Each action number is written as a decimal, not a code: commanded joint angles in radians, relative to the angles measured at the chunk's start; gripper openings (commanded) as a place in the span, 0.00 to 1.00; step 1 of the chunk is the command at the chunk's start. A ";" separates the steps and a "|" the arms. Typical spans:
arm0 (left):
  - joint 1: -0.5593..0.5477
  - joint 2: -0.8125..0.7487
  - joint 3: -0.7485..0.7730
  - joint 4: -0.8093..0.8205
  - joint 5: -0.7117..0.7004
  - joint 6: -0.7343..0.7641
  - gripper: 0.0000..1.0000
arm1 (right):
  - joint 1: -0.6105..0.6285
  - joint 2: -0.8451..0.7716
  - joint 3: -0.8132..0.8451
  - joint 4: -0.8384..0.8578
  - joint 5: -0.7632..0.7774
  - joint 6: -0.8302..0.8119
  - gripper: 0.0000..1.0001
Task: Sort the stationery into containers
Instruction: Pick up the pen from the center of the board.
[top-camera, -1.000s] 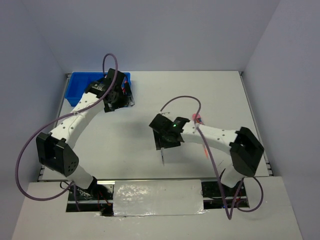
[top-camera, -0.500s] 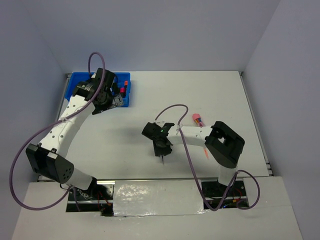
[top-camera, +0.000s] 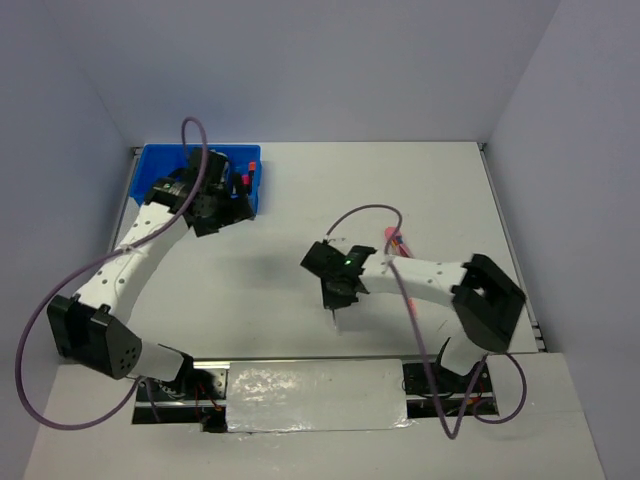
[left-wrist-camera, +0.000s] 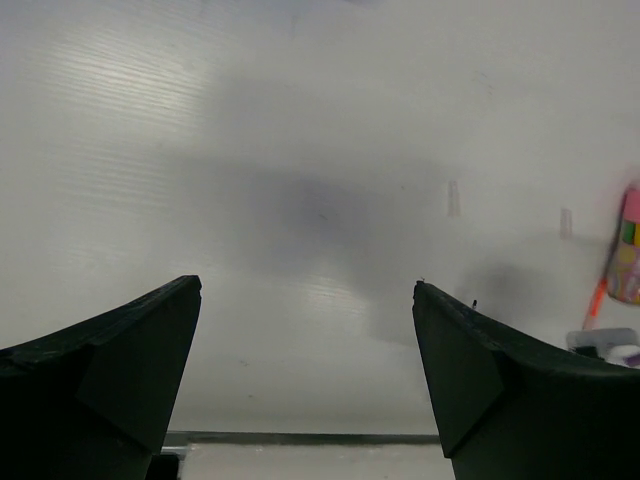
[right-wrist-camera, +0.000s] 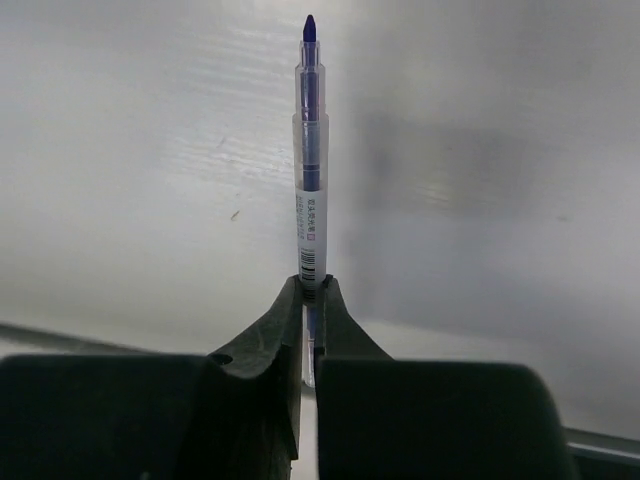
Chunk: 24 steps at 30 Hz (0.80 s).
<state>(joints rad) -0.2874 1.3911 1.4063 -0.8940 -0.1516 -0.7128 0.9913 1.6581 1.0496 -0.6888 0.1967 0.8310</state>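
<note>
My right gripper (right-wrist-camera: 311, 285) is shut on a thin clear pen (right-wrist-camera: 310, 170) with a dark blue tip that sticks straight out ahead of the fingers. In the top view this gripper (top-camera: 337, 297) is low over the middle of the table, and the pen (top-camera: 335, 316) points toward the near edge. The blue tray (top-camera: 160, 165) sits at the far left corner with a pink-capped highlighter (top-camera: 243, 178) inside. My left gripper (top-camera: 222, 210) hovers just in front of the tray. Its jaws (left-wrist-camera: 308, 290) are wide open with nothing between them. A pink-capped tube (top-camera: 392, 238) lies behind the right arm.
The left wrist view catches the pink tube (left-wrist-camera: 630, 250) and a thin orange pen (left-wrist-camera: 597, 297) at its right edge. Purple cables loop over both arms. Grey walls close in the table at the back and on both sides.
My right gripper has closed on the pen. The left gripper has drawn back a little from over the tray toward the table.
</note>
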 joint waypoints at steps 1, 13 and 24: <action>-0.129 0.081 0.037 0.147 0.071 -0.083 0.99 | -0.072 -0.223 -0.020 -0.049 0.035 -0.067 0.00; -0.348 0.624 0.347 0.031 -0.097 -0.362 0.96 | -0.247 -0.624 -0.036 -0.239 -0.143 -0.280 0.00; -0.368 0.822 0.442 -0.010 -0.108 -0.441 0.74 | -0.249 -0.716 -0.099 -0.238 -0.178 -0.319 0.00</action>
<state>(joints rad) -0.6449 2.2005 1.8309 -0.8753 -0.2413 -1.1049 0.7399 0.9619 0.9691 -0.9146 0.0360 0.5476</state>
